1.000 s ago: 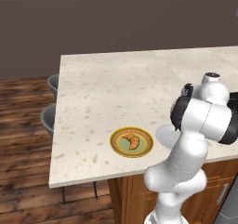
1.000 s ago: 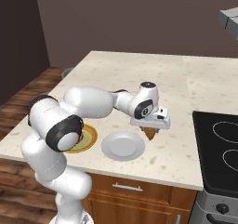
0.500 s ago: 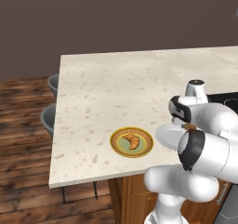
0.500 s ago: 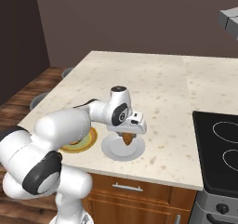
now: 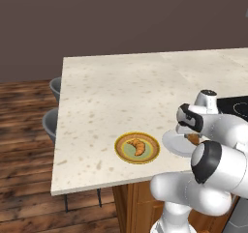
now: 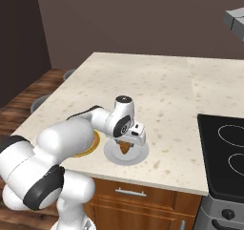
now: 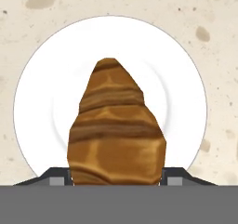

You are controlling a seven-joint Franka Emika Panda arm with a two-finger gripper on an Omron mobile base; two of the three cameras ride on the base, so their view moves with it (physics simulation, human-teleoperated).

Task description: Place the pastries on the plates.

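My gripper (image 6: 125, 145) is shut on a golden-brown pastry (image 6: 125, 147) and holds it just over the plain white plate (image 6: 110, 153) near the counter's front edge. In the hand view the pastry (image 7: 116, 125) hangs between the fingertips (image 7: 58, 176) with the white plate (image 7: 37, 102) centred beneath it. Whether it touches the plate I cannot tell. In the left base view the held pastry (image 5: 193, 139) sits above the white plate (image 5: 173, 142). To its left, a small croissant (image 5: 137, 146) lies on the yellow-rimmed plate (image 5: 119, 152), which my arm partly hides in the right base view (image 6: 95, 145).
A black cooktop (image 6: 224, 152) borders the counter to the right of the plates. Two grey stools (image 5: 51, 123) stand off the counter's left side. The speckled counter (image 5: 126, 92) stretches away behind both plates.
The gripper has carried the pastry leftward from beside the white plate to over its middle and has come down closer to it. The arm has folded in toward the base.
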